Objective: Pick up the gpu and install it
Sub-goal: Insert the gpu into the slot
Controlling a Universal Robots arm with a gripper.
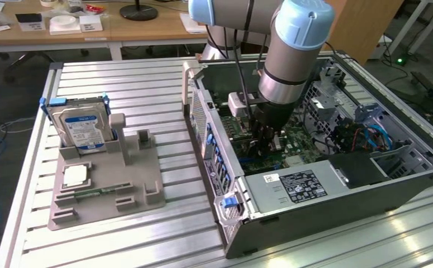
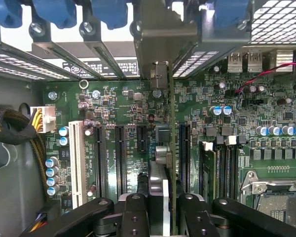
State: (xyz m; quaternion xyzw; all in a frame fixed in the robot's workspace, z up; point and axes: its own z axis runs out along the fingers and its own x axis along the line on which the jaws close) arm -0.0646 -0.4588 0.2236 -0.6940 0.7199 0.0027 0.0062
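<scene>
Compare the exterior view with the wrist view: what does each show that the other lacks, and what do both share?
Exterior view alone: the grey holder tray on the slatted table, with the blue-labelled hard drive standing in it and a small square chip lying flat; also the computer case from outside, with its power supply.

Wrist view alone: the expansion slots up close, the white slot, the capacitors and the empty processor socket.

Both: the claw shut on the gpu, held edge-on over the green motherboard inside the case.
</scene>
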